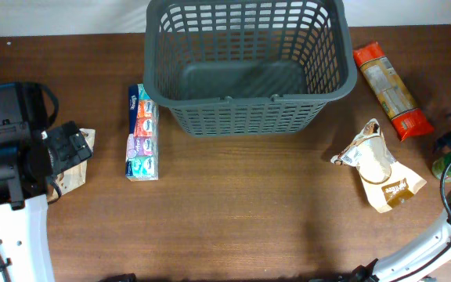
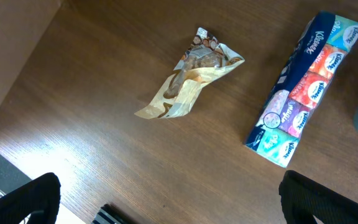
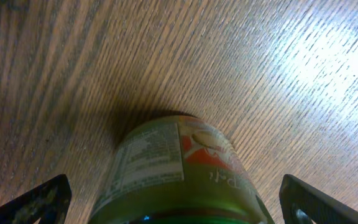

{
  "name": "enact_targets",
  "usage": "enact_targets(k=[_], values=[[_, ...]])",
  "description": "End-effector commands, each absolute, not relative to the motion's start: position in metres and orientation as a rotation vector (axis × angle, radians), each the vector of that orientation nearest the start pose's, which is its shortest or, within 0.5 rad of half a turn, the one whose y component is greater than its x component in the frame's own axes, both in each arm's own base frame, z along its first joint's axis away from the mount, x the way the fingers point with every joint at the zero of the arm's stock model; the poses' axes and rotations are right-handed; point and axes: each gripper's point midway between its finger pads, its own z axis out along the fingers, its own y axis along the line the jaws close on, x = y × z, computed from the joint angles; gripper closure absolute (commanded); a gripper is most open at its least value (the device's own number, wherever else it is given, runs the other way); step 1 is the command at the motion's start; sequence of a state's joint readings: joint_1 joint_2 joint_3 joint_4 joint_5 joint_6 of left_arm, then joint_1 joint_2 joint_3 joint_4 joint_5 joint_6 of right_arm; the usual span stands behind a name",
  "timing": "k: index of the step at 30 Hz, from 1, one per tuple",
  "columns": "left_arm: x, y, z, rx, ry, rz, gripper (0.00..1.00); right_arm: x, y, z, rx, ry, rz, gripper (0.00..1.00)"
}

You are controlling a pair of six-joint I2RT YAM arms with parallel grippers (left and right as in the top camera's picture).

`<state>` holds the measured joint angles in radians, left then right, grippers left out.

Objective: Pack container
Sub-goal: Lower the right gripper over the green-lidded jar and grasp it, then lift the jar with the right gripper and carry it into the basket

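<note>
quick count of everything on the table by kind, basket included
basket: 1
tissue pack: 1
snack bags: 2
red packet: 1
green can: 1
total: 6

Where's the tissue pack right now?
Overhead, the tissue pack lies flat on the table, just left of the basket, with a snack bag further left.

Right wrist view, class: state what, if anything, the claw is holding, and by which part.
Nothing is held. The right claw stands open on either side of the green can, which is on the table, and has not closed on it.
</note>
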<state>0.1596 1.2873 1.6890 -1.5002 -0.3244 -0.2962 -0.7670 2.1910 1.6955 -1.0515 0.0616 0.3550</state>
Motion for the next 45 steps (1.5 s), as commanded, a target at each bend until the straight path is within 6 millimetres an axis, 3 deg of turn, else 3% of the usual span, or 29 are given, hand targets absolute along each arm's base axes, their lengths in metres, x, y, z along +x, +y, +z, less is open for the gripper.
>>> enact_targets(k=[1,39,45], values=[[0.2449,0.0950,0.3094,-0.700,2.526,0.375,0.00,0.2950,-0.2967,0.0099,1.666,2.678,-0.086,0.01],[0.2451,0.0949,0.3095,-0.701,2.525,0.374,0.00,0.2954,-0.2971,0.0053,1.668,2.682,-0.086,0.00],[0.2450,0.0949,0.3094,-0.701,2.525,0.374,0.00,0.2954,-0.2971,0.0053,1.669,2.682,-0.085,0.18]])
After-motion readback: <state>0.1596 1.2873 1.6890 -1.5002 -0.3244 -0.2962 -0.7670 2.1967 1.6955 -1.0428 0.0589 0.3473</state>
